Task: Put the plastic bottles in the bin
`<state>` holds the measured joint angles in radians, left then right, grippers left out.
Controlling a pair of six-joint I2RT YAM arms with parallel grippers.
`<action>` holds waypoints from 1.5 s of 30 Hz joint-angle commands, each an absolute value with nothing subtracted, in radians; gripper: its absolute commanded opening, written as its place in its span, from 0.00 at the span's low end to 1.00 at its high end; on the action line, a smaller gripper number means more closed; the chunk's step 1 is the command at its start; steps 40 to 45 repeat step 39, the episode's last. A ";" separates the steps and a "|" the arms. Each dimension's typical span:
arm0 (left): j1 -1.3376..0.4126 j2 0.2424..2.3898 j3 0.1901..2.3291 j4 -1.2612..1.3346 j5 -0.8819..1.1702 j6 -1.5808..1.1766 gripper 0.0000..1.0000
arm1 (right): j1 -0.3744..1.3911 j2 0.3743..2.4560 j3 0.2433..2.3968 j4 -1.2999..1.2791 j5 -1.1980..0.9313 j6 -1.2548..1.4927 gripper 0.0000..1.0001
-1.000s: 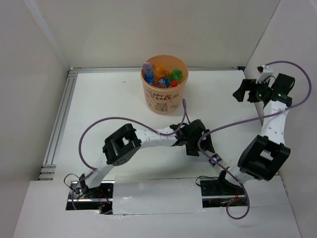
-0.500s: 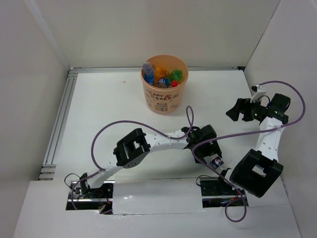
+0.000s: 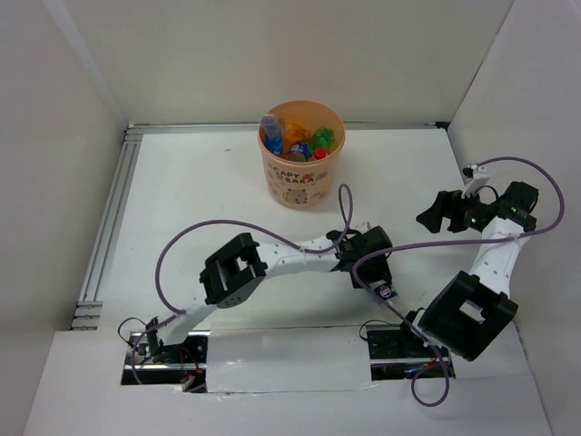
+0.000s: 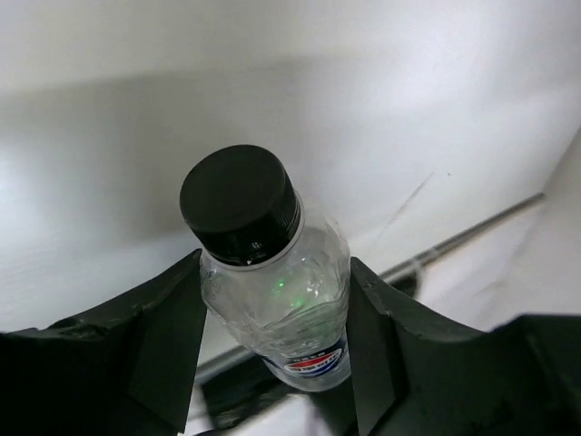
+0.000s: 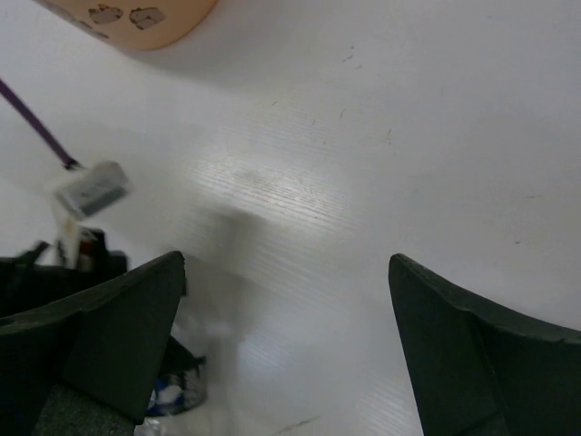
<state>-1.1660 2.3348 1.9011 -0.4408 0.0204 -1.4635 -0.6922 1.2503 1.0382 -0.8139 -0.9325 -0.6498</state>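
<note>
A clear plastic bottle (image 4: pixel 272 300) with a black cap (image 4: pixel 238 202) and a blue-and-red label stands between the fingers of my left gripper (image 4: pixel 277 336), which press on both of its sides. From above, the left gripper (image 3: pixel 372 268) covers most of that bottle (image 3: pixel 387 292) near the table's front. The peach-orange bin (image 3: pixel 300 188) stands at the back centre with several plastic bottles (image 3: pixel 272 134) inside. My right gripper (image 3: pixel 434 211) hangs open over bare table at the right, holding nothing. Its wrist view shows the bin's base (image 5: pixel 136 18) and the blurred bottle (image 5: pixel 172 395).
White walls close in the table on the left, back and right. A metal rail (image 3: pixel 109 218) runs along the left side. Purple cables (image 3: pixel 227 227) loop above both arms. The right arm's base (image 3: pixel 404 341) sits just in front of the held bottle.
My left gripper stayed at the bottle and its jaws closed from wide open onto its sides. The right arm swung down and toward the front, its gripper still open.
</note>
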 commanded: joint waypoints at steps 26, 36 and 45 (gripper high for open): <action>-0.699 1.996 2.065 -0.219 -0.692 -0.607 0.98 | -0.465 1.143 0.930 -0.767 -0.781 -0.663 1.00; -0.810 1.587 1.700 -0.046 -0.536 -0.301 1.00 | -0.492 1.075 0.919 -0.589 -0.567 -0.446 1.00; -0.810 1.333 1.406 -0.002 -0.468 -0.348 1.00 | -0.520 1.043 0.893 -0.555 -0.595 -0.428 1.00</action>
